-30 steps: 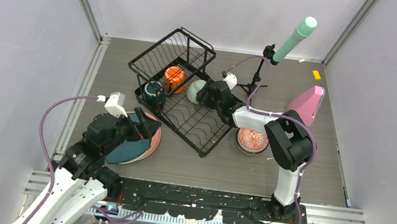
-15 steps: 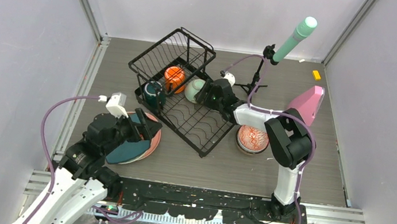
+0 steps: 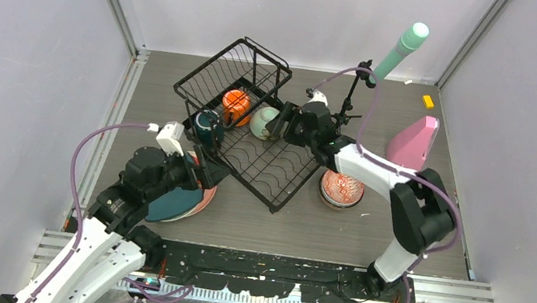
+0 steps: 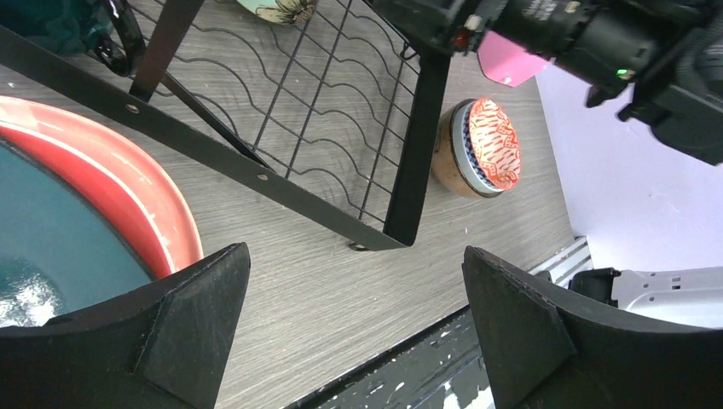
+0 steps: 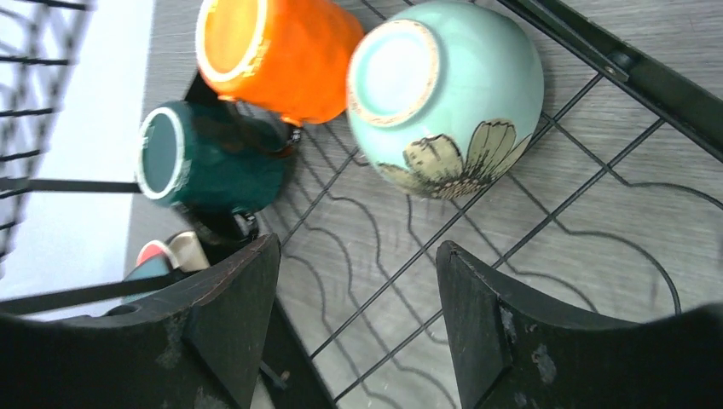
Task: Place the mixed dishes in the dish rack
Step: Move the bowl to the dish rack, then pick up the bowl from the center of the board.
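My left fingers (image 4: 179, 341) stand wide apart with nothing between them, over the strip of tabletop (image 4: 281, 281) where the stacked plates lie just beside the near corner of the dish rack (image 4: 213, 149). The dark teal plate (image 4: 51, 264) lies on top of a reddish plate (image 4: 145, 200), and both are outside the rack, on its left side as the overhead camera sees it. My right fingers (image 5: 230, 315) are apart too and hold nothing. They reach in low over the wavy wires of the rack, with the mint bowl (image 5: 452, 94) just beyond their tips. That bowl lies tipped in the rack, its foot ring turned toward my wrist camera and a painted flower on its wall. Just beside it is the orange mug (image 5: 273, 51), and close by that the dark green mug (image 5: 213, 166). Both are inside the rack near the raised basket end, bases facing my right wrist. From above, the rack (image 3: 264, 163) sits at an angle in the middle of the tabletop. A bowl with a red-patterned inside (image 3: 341, 190) stands outside it on the right, near my right arm. Farther back are a pink wedge (image 3: 413, 141) and a mint cylinder (image 3: 402, 48) on a black tripod.
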Motion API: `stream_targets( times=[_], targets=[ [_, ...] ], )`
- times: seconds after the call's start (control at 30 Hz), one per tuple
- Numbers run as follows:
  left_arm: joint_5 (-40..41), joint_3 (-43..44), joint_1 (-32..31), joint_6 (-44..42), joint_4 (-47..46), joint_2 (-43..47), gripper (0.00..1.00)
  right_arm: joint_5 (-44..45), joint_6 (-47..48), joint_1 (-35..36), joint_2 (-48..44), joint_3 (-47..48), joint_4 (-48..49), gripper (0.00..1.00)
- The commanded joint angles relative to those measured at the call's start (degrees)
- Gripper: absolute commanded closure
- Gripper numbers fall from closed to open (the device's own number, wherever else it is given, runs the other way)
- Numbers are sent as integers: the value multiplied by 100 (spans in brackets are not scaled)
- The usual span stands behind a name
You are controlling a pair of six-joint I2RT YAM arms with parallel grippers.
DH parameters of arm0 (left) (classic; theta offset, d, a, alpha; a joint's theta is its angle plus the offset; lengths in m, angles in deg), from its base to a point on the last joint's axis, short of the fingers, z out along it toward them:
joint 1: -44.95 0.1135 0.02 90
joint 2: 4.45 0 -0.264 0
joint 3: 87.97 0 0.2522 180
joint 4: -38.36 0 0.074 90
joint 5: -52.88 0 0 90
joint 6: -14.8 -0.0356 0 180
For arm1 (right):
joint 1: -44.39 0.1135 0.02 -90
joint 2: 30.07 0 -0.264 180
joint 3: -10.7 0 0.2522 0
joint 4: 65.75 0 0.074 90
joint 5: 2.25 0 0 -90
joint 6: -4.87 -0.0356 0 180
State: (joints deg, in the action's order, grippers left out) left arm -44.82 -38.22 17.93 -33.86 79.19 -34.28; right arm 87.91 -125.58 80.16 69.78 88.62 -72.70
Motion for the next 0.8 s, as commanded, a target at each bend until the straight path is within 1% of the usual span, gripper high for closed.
stream_targets(
  times=[0.0,0.1,0.2,0.43,0.47,0.5,0.63,0.67,0.77],
  targets=[
    [-246,-28,4,-61,-397,-28,2,61,123,-31,-1008,-337,-316,27],
    [-248,-28,4,-81,-413,1,2,612,66,-49,-1511,-547,-834,28],
    [-255,-71,4,-82,-434,35,2,1169,-31,-61,-2171,-777,-1643,32],
    [-439,-182,4,-67,-665,-5,2,3222,-163,-102,-3664,-1376,-3066,35],
    [-460,-183,4,-68,-678,-19,2,3369,-142,-131,-3923,-1487,-3161,36],
    [-508,-203,4,26,-763,-54,2,3585,-80,-158,-4045,-1534,-3320,39],
    [-1138,-580,-64,708,-1714,-270,2,3645,-177,-518,-4472,-1692,-3981,47],
    [-1132,-574,-136,633,-1725,-330,2,3538,-224,-703,-4482,-1686,-4102,48],
    [-776,-197,-522,209,-1211,-572,2,3179,-418,-1112,-4481,-1691,-4540,49]
  ],
)
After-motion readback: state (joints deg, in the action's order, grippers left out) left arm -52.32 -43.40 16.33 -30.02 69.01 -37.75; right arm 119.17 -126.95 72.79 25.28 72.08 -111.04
